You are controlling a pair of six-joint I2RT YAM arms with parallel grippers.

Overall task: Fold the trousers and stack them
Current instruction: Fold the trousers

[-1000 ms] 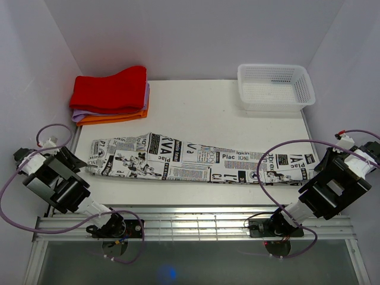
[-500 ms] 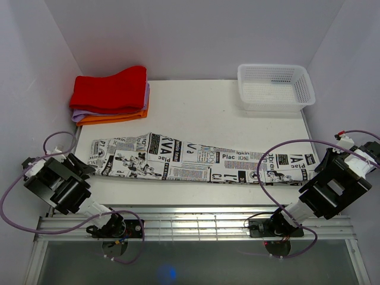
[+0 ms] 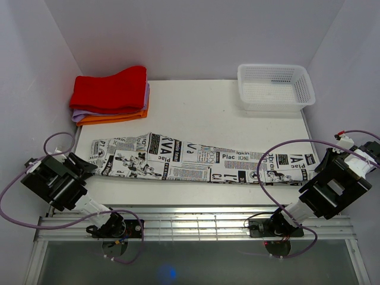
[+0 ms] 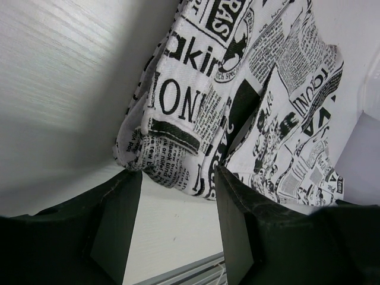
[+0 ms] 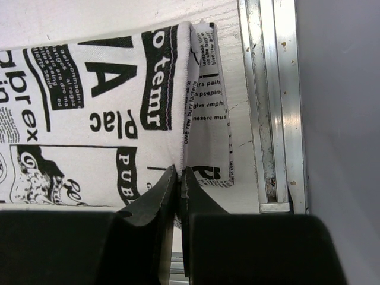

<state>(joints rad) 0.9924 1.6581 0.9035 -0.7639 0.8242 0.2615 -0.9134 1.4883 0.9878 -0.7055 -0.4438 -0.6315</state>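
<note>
The trousers [image 3: 196, 157], white with black newspaper print, lie stretched out left to right across the near half of the table. My left gripper [image 3: 83, 168] is open at their left end. In the left wrist view its gripper [image 4: 178, 178] straddles the thick hem of the trousers [image 4: 237, 101], which lies just ahead of the fingertips. My right gripper [image 3: 323, 168] is at their right end. In the right wrist view its gripper [image 5: 179, 172] is shut on the edge of the trousers [image 5: 107, 113].
A stack of folded red, purple and orange cloths [image 3: 111, 95] sits at the back left. A white mesh basket [image 3: 275, 86] stands at the back right. A metal rail [image 5: 270, 101] runs along the table's right edge.
My left arm has moved toward the left end of the trousers, its open fingers now at the hem. The right arm and the trousers have not moved.
</note>
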